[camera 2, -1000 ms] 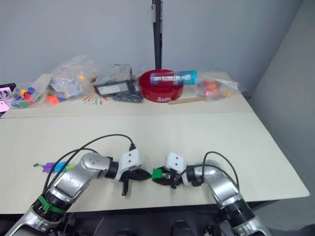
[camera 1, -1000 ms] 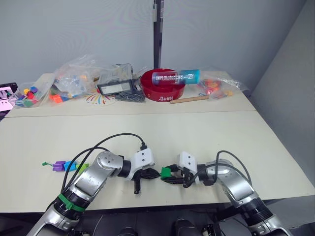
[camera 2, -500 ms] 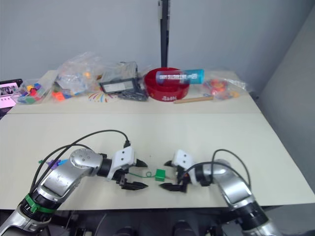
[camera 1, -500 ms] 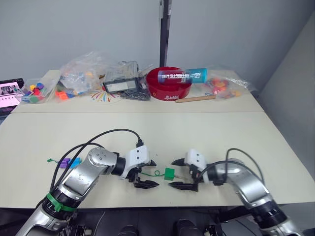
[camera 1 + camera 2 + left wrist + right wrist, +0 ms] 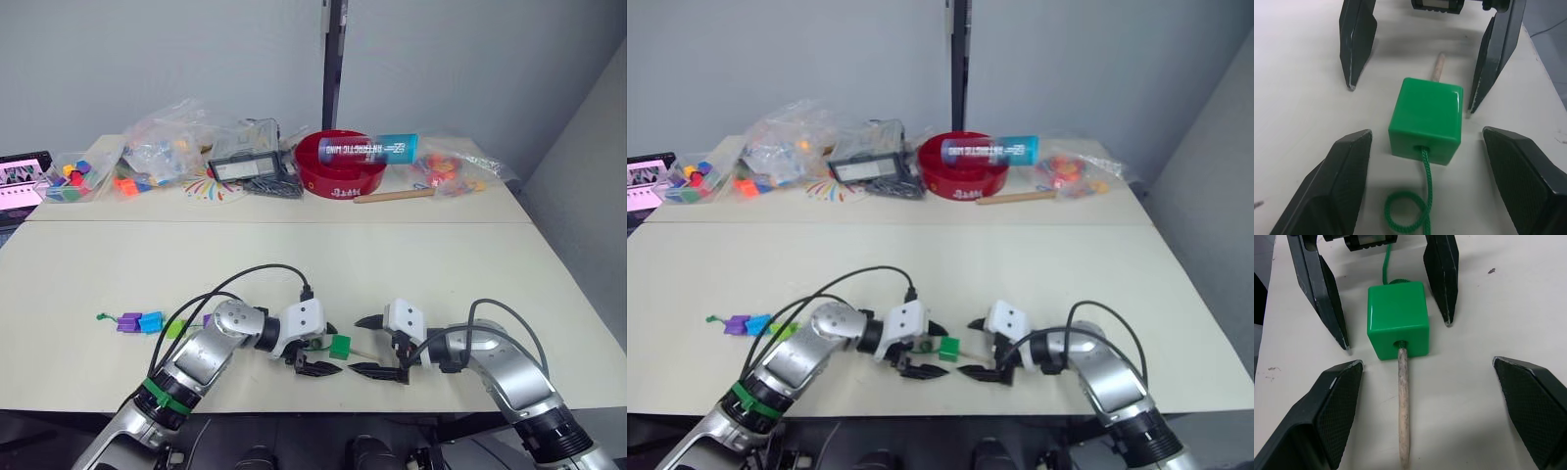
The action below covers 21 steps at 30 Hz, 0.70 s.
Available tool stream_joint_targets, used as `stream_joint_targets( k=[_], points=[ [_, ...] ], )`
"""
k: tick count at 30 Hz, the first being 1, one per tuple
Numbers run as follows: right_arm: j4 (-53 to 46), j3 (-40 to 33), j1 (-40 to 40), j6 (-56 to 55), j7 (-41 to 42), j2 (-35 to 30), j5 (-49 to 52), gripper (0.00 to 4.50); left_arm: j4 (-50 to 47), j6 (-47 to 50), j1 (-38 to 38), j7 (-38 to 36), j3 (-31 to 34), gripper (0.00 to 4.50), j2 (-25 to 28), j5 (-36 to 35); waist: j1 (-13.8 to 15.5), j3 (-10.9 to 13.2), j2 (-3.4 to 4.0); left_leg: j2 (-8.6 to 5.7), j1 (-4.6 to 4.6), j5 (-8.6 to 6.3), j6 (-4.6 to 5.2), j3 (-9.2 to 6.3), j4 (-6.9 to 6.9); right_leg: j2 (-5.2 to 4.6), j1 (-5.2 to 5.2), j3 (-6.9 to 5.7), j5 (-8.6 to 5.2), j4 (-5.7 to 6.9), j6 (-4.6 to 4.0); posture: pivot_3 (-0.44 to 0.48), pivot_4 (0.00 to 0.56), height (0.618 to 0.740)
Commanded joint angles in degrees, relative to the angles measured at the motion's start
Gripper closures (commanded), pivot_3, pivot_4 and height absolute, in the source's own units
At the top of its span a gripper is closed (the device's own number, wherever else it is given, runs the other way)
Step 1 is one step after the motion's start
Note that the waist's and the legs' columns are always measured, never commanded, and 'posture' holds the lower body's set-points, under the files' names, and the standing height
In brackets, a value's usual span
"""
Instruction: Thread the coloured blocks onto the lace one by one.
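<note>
A dark green block (image 5: 1426,120) lies on the cream table (image 5: 294,264) near its front edge, with the green lace (image 5: 1425,196) running through its hole. The lace's pale stiff tip (image 5: 1403,401) sticks out on the side toward my right gripper. My left gripper (image 5: 330,351) and right gripper (image 5: 360,345) face each other with the block between them, both open, neither touching it. Further left along the lace sit a purple block (image 5: 128,321), a blue block (image 5: 151,321) and a light green block (image 5: 174,327).
A second table behind carries clear bags of coloured pieces (image 5: 171,147), a black device (image 5: 238,168), a red bowl (image 5: 338,171) with a blue tube (image 5: 372,149) across it, and a wooden stick (image 5: 394,196). A black cable (image 5: 245,279) arcs over my left arm.
Both grippers have opened and drawn slightly apart. The dark green block they held between them now rests on the table with the lace through it. The camera has also shifted.
</note>
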Motion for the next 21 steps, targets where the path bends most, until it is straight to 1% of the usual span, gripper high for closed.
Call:
stream_joint_targets(
  k=[1,5,8,13,14,18,21],
  points=[
    [-0.16,0.34,1.02,0.20,0.10,-1.07,-0.49,0.00,0.85,-1.24,-1.02,0.37,0.24,0.71,-1.76,-0.14,0.03,0.00,0.00,0.00,0.01,0.00,0.00,0.00,0.00,0.00,0.01,0.00,0.00,0.00,0.00,0.000,0.150,0.731],
    [-0.57,0.35,2.08,-1.05,0.45,-2.66,-1.16,0.00,1.27,-0.85,-1.52,0.60,0.21,0.71,-3.87,-0.21,0.35,0.00,0.00,-0.03,0.00,0.00,0.00,0.00,0.01,-0.01,0.01,0.00,0.00,0.00,0.01,0.000,0.150,0.731],
    [-1.01,0.53,2.02,-1.35,0.33,-3.22,-1.20,0.00,1.35,-1.17,-1.28,0.26,0.26,1.54,-3.88,0.02,0.62,0.00,0.00,-0.03,0.00,0.00,0.00,0.00,0.01,-0.02,0.01,0.00,0.00,-0.01,0.01,0.000,0.150,0.731],
    [-1.32,0.51,2.11,-1.62,0.05,-3.74,-1.53,0.00,1.47,-1.09,-1.31,0.09,0.25,3.22,-3.94,0.02,0.73,0.00,0.00,-0.03,0.00,0.00,0.00,0.00,0.01,-0.02,0.02,0.00,0.00,-0.01,0.01,0.000,0.150,0.731],
    [-1.42,0.52,2.12,-1.69,0.02,-3.77,-1.61,0.00,1.44,-1.11,-1.29,0.06,0.27,3.29,-3.90,0.02,0.74,0.00,0.00,-0.03,0.00,0.00,0.00,0.00,0.01,-0.02,0.02,0.00,0.00,0.00,0.01,0.000,0.150,0.731],
    [-1.36,0.90,1.97,-2.40,0.14,-4.22,-2.49,0.00,1.61,-1.05,-1.46,0.12,0.38,3.29,-3.99,-0.01,0.74,0.00,0.00,-0.03,0.01,0.00,0.00,0.00,0.01,-0.02,0.02,0.00,0.00,0.00,0.01,0.000,0.150,0.731],
    [-1.49,0.93,1.74,-2.96,-0.08,-4.81,-3.19,0.78,1.45,-1.08,-1.45,-0.05,0.51,3.29,-3.84,-0.11,0.74,0.00,0.00,-0.04,0.01,0.00,0.00,0.00,0.01,-0.02,0.03,0.00,0.00,0.00,0.01,0.000,0.150,0.731]
  ],
)
